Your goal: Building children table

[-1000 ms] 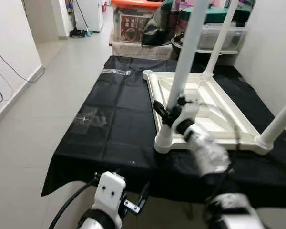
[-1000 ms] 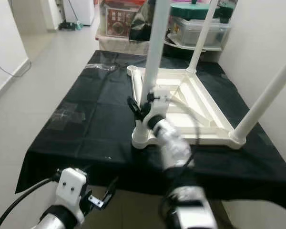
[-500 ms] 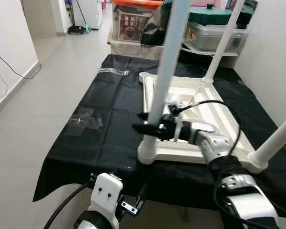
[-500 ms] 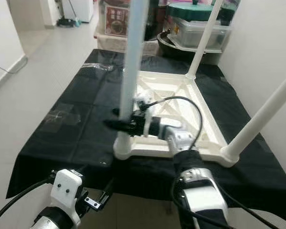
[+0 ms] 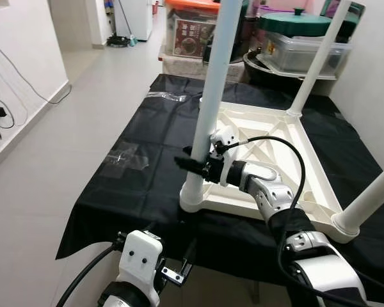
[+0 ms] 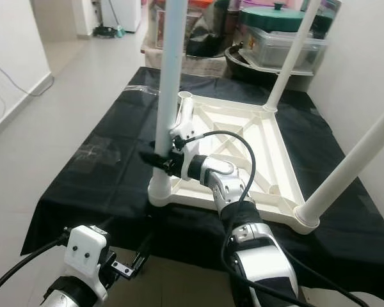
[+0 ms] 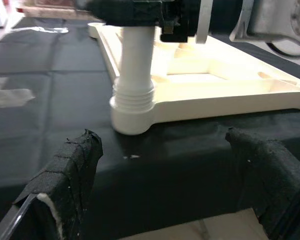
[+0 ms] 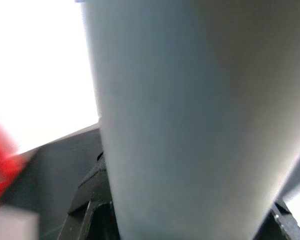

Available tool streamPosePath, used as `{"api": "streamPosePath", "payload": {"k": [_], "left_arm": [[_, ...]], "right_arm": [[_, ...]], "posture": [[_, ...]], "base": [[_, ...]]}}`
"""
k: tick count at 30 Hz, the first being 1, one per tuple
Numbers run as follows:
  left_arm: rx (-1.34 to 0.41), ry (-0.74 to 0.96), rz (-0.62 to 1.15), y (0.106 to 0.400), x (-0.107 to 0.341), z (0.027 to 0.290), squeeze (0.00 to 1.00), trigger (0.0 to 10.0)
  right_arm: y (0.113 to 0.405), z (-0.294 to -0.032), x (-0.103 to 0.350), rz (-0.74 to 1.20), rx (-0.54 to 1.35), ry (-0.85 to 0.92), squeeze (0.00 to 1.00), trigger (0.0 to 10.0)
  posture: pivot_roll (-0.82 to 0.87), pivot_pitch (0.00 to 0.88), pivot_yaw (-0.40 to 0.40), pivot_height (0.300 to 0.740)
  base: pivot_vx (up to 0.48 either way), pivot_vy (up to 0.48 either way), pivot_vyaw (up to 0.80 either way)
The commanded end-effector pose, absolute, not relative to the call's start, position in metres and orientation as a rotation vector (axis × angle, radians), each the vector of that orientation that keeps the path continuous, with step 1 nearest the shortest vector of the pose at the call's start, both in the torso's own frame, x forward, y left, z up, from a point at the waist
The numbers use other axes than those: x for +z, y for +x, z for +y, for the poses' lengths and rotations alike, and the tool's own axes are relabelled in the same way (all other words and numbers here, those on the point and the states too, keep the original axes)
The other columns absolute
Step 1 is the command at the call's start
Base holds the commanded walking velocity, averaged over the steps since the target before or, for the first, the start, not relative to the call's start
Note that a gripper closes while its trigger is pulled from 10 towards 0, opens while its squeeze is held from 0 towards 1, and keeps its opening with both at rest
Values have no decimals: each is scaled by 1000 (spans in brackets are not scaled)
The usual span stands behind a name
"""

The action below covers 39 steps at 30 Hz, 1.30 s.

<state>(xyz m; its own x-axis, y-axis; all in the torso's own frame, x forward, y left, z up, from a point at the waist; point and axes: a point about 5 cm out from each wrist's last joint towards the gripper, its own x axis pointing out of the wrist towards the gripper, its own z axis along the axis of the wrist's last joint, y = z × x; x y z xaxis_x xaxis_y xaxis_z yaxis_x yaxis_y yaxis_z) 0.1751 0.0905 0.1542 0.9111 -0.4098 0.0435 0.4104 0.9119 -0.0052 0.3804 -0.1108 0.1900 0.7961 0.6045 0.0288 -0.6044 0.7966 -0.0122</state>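
Observation:
A white children's table [image 5: 269,137] lies upside down on a black cloth [image 5: 147,179]. Three white legs stand up from its corners: the near-left leg [image 5: 212,89], the far-right leg [image 5: 317,61] and the near-right leg [image 5: 370,198]. The far-left corner socket [image 6: 184,97] is open, with no leg in it. My right gripper [image 5: 192,163] is shut around the near-left leg just above its socket; that leg [image 8: 190,125] looms close in the right wrist view. My left gripper [image 7: 165,185] hangs open at the cloth's front edge, its padded fingers [image 7: 72,170] holding nothing.
Plastic storage boxes [image 5: 195,32] and a green-lidded tub [image 5: 301,35] crowd the far end. Strips of clear tape lie on the cloth's left side. A white wall closes the right; cables [image 5: 0,109] hang on the left wall beside the tiled floor.
The camera has shifted. A second ago my right gripper met the near-left leg at a slant; now it lies level across it. My left arm stays low.

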Motion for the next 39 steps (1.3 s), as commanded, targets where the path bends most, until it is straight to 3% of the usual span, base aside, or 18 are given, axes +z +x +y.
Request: {"api": "streamPosePath", "payload": {"k": [1, 2, 3, 4, 8, 10, 13, 14, 16, 17, 18, 19, 21, 22, 26, 27, 31, 39], "left_arm": [[-424, -15, -27, 174, 153, 90, 0, 10000], [-424, -15, -27, 174, 153, 90, 0, 10000], [-424, -15, -27, 174, 153, 90, 0, 10000], [-424, -14, -27, 175, 152, 90, 0, 10000], [-424, -14, -26, 175, 152, 91, 0, 10000], [-423, -11, -23, 175, 152, 90, 0, 10000], [-422, -8, -22, 175, 152, 90, 0, 10000], [-421, -8, -20, 175, 152, 90, 0, 10000], [-421, -8, -19, 175, 151, 90, 0, 10000], [-422, -9, -19, 175, 152, 90, 0, 10000], [-422, -9, -19, 175, 152, 90, 0, 10000], [-422, -10, -18, 175, 152, 90, 0, 10000], [-422, -11, -17, 175, 151, 90, 0, 10000], [-423, -12, -16, 175, 151, 90, 0, 10000], [-423, -16, -13, 175, 151, 89, 0, 10000], [-423, -16, -13, 175, 151, 89, 0, 10000], [-425, -15, -13, 175, 151, 89, 0, 10000], [-424, -11, -11, 174, 151, 90, 0, 10000]], "right_arm": [[379, -151, 175, 20, 263, -12, 0, 0], [375, -160, 171, 28, 106, -1, 0, 0], [375, -160, 171, 28, 106, -1, 0, 0], [365, -165, 167, 27, -34, 9, 0, 0], [352, -163, 162, 33, -149, 36, 0, 0], [328, -130, 155, 77, -218, 126, 0, 0], [319, -107, 154, 106, -211, 173, 0, 0], [319, -95, 153, 113, -150, 190, 0, 10000], [319, -87, 152, 118, -108, 200, 0, 10000], [318, -83, 154, 104, -74, 191, 278, 10000], [318, -83, 154, 104, -74, 191, 278, 10000], [318, -82, 155, 93, -54, 196, 1000, 10000], [321, -87, 156, 72, -47, 196, 1000, 10000], [327, -94, 159, 38, -18, 199, 0, 10000], [346, -107, 169, 1, 304, 275, 0, 10000], [346, -107, 169, 1, 304, 275, 0, 10000], [353, -124, 178, 34, 726, 238, 0, 10000], [353, -128, 186, 119, 1087, 213, 0, 10000]], "posture": [[235, 102, -115, 740], [235, 102, -115, 740], [235, 102, -115, 740], [231, 103, -113, 740], [233, 103, -114, 740], [242, 104, -118, 740], [244, 104, -119, 740], [244, 105, -122, 740], [241, 106, -119, 740], [239, 107, -122, 740], [239, 107, -122, 740], [239, 107, -122, 740], [235, 110, -121, 740], [236, 110, -122, 740], [235, 110, -122, 740], [235, 110, -122, 740], [239, 109, -123, 740], [246, 109, -123, 740]], "base": [[0, 0, 0], [0, 0, 0], [0, 0, 0], [0, 0, 0], [0, 0, 0], [0, 0, 0], [0, 0, 0], [0, 0, 0], [0, 0, 0], [0, 0, 0], [0, 0, 0], [0, 0, 0], [0, 0, 0], [0, 0, 0], [0, 0, 0], [0, 0, 0], [0, 0, 0], [0, 0, 0]]}}
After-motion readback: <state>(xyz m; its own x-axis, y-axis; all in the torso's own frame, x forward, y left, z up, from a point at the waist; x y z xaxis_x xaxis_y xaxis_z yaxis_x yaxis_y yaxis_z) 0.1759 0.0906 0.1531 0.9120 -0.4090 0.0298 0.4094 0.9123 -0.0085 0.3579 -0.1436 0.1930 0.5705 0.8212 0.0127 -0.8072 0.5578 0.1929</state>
